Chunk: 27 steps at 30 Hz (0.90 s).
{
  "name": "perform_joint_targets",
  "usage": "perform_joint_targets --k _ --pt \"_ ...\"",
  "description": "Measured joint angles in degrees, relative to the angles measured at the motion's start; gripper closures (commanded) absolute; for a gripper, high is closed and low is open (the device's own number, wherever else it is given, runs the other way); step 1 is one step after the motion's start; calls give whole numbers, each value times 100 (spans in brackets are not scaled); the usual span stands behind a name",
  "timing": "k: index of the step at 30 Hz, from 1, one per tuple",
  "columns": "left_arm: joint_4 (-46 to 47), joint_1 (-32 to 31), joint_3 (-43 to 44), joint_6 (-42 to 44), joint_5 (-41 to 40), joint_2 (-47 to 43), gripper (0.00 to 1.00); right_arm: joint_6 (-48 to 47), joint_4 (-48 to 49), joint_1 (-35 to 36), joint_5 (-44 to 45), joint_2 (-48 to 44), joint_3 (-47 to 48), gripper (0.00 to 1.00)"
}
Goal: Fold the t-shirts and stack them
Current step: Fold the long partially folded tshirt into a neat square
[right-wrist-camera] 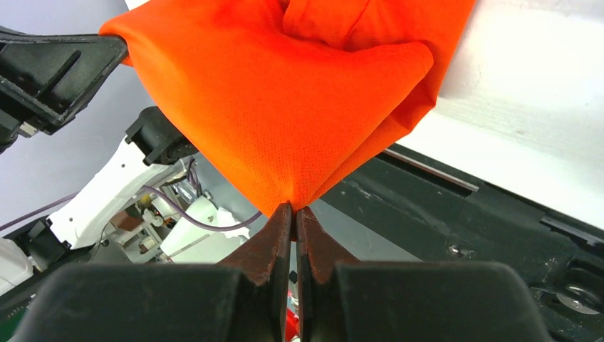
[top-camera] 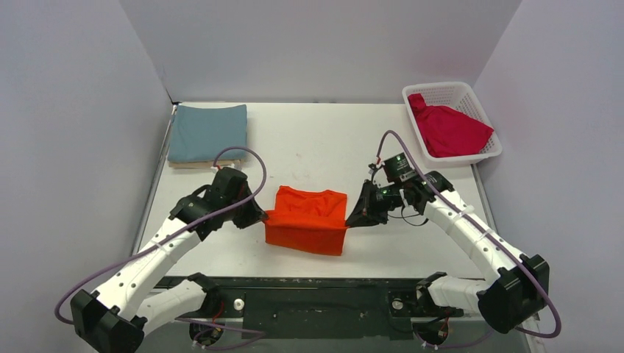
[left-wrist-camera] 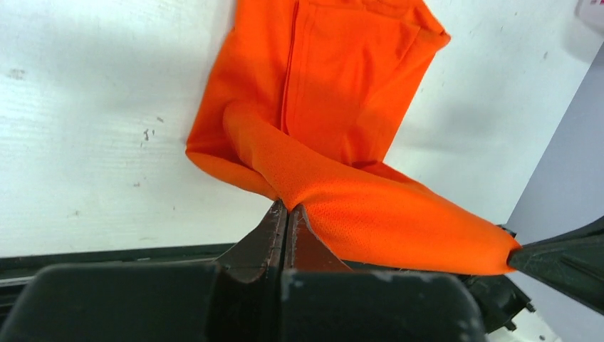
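Left pincer point(top-camera: 262, 215) and right pincer point(top-camera: 349, 219) each clench an opposite edge of the orange shirt point(top-camera: 307, 220), near the front edge of the desk point(top-camera: 316, 140); open surface lies beyond.

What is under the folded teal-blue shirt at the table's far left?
A beige shirt: only its near edge shows below the teal-blue shirt; the rest is covered.

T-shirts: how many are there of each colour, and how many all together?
orange t-shirt: 1
teal-blue t-shirt: 1
beige t-shirt, only its edge showing under the teal-blue one: 1
red t-shirt, in the white basket: 1
Total: 4
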Motion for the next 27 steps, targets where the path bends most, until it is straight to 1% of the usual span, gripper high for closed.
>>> perform_joint_targets --k 3,9,18,27 --pt "205 251 125 160 103 323 100 -151 -2 -120 -55 262 240 100" --pt "601 516 498 393 197 1012 100 -389 -24 -448 -52 789 505 100" --pt "916 627 970 621 177 2096 100 -678 -2 -785 2 1661 916 100" --pt "1228 837 1381 811 166 3222 100 -820 173 -988 63 2822 1414 100"
